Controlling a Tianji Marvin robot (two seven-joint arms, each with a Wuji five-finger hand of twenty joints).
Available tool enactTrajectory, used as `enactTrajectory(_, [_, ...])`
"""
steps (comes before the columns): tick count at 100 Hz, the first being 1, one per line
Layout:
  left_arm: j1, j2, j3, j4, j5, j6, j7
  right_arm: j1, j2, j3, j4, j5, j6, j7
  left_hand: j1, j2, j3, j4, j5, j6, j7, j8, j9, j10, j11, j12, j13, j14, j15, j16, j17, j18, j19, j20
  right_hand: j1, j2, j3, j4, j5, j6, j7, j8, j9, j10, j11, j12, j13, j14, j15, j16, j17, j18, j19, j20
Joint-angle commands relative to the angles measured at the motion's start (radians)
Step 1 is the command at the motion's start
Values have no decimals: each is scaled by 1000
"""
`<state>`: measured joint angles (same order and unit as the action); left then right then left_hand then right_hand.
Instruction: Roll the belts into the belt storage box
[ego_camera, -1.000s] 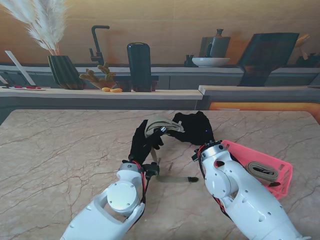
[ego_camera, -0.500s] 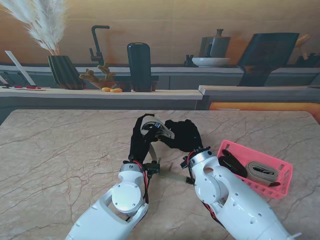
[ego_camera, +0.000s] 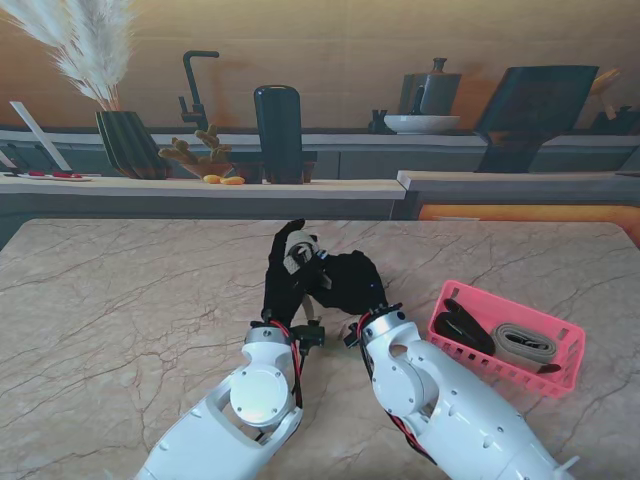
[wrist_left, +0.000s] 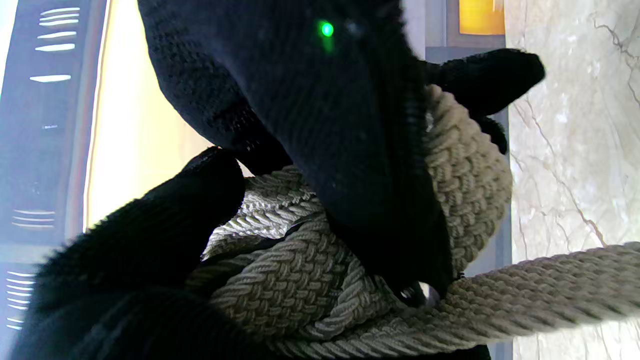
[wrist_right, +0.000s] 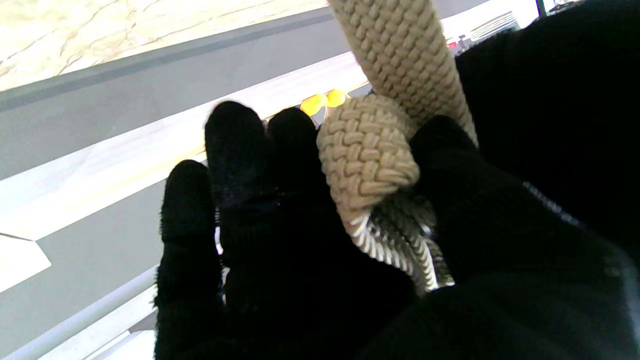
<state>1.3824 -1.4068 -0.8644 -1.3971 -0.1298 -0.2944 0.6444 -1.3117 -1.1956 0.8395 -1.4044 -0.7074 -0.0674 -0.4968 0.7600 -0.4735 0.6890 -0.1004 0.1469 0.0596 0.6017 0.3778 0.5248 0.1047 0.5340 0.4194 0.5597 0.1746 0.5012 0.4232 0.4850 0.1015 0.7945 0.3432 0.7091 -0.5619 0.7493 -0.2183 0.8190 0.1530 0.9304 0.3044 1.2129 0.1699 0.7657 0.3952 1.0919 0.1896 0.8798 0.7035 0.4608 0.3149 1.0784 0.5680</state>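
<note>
- Both hands meet over the middle of the table (ego_camera: 120, 300), raised, black gloves bunched together.
- Left hand (ego_camera: 284, 280) has its fingers curled round a coil of the woven belt (ego_camera: 297, 252); from the stand the pale coil shows in that hand, a strand hanging below.
- Left wrist view: the belt (wrist_left: 310, 280) loops in several turns, a dark finger (wrist_left: 150, 235) pressed on it, the right glove covering much of the coil; one strand runs off the frame's edge.
- Right hand (ego_camera: 347, 282) pinches the belt too: in its wrist view the rolled end (wrist_right: 367, 150) sits clamped between thumb and fingers (wrist_right: 235, 150), which lie pressed together.
- A small metal glint under the glove could be the buckle; hard to tell.
- Pink box (ego_camera: 570, 345) sits to the right, well apart from the hands, a tan belt (ego_camera: 525, 345) and a black one (ego_camera: 462, 328) coiled inside; the right forearm leaves its near corner in view.
</note>
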Motion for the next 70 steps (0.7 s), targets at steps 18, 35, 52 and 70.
enactTrajectory(18, [21, -27, -1, -48, -84, 20, 15, -45, -13, 9, -68, 68, 37, 105, 522, 320, -532, 5, 78, -27, 186, 39, 304, -29, -28, 178, 320, -37, 152, 48, 210, 32, 260, -43, -150, 27, 36, 110, -1, -71, -262, 145, -131, 69, -22, -20, -106, 5, -73, -31, -50, 57, -8, -20])
enactTrajectory(35, [32, -28, -18, -74, -152, 28, 19, -118, 35, 78, -180, 92, 106, 308, 531, 379, -543, 1, 110, -34, 239, 31, 285, -7, 52, 212, 356, -33, 233, 97, 220, 100, 341, -10, -200, 52, -69, 156, -69, -22, -440, 263, -254, 100, -75, -39, -212, 42, -167, -58, -107, 77, -82, -22])
enactTrajectory(52, [44, -22, -30, -94, -183, 37, 10, -155, 67, 129, -239, 87, 162, 439, 531, 375, -568, -1, 156, -71, 318, 44, 302, -20, 116, 239, 433, -40, 404, 175, 248, 136, 543, 71, -161, 87, -149, 165, -35, -39, -471, 286, -248, 105, -104, -46, -229, 62, -195, -59, -128, 73, -117, 0])
enactTrajectory(70, [49, -12, -38, -104, -202, 60, -22, -186, 89, 185, -274, 108, 173, 538, 508, 351, -703, 43, 193, -73, 335, 69, 368, -42, 218, 299, 564, -135, 678, 258, 343, 120, 805, 150, -134, 121, -217, 170, 7, -75, -457, 309, -220, 101, -138, -42, -229, 68, -208, -52, -138, 50, -147, 33])
